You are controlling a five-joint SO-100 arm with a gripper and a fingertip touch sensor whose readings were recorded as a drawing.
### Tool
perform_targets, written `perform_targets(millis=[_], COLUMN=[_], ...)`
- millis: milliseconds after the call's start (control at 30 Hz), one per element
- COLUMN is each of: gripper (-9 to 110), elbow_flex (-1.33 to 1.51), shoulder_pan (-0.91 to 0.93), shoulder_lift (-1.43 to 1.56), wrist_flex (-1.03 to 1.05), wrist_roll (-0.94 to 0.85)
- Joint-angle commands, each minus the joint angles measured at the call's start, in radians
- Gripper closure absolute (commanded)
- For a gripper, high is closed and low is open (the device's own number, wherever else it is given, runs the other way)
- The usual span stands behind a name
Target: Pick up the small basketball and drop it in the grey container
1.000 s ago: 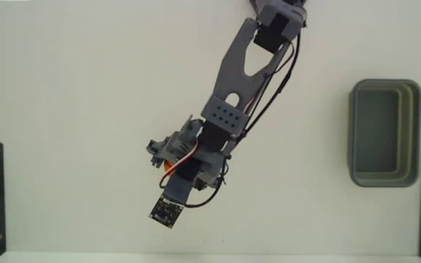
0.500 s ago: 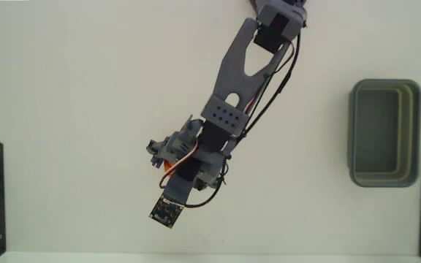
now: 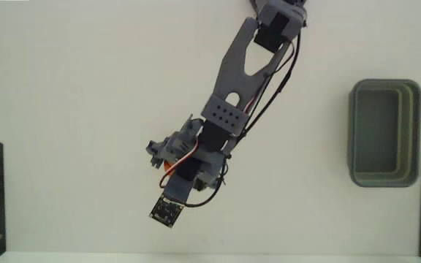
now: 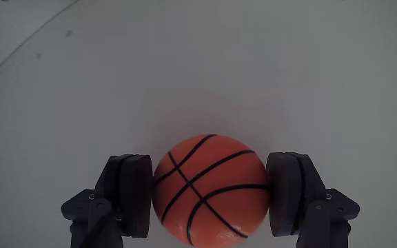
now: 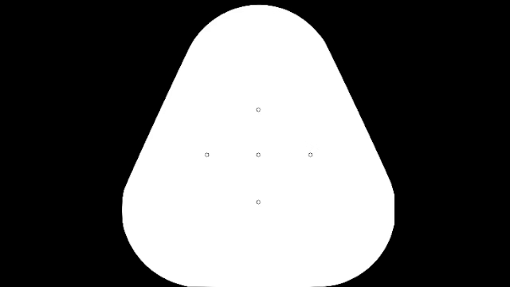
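Small basketball [image 4: 209,189] sits squeezed between both sides of the tool [image 4: 211,196] down on the white tabletop [image 3: 71,109], far from the grey container [image 3: 384,133], so lifting, carrying and dropping it in are left.

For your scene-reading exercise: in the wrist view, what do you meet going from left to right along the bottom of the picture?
Left finger → basketball → right finger. The ball sits between the two fingers, which press against its sides.
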Motion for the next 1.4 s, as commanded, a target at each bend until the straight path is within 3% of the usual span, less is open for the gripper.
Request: perform_targets(millis=[0,1367], gripper=[-9,-9], elbow_flex=[0.010,0.118], shoulder_pan=[0.017,0.017], shoulder_lift=[0.044,0.043], wrist_flex=[-0.030,-0.140], wrist_roll=[0.005,0.005])
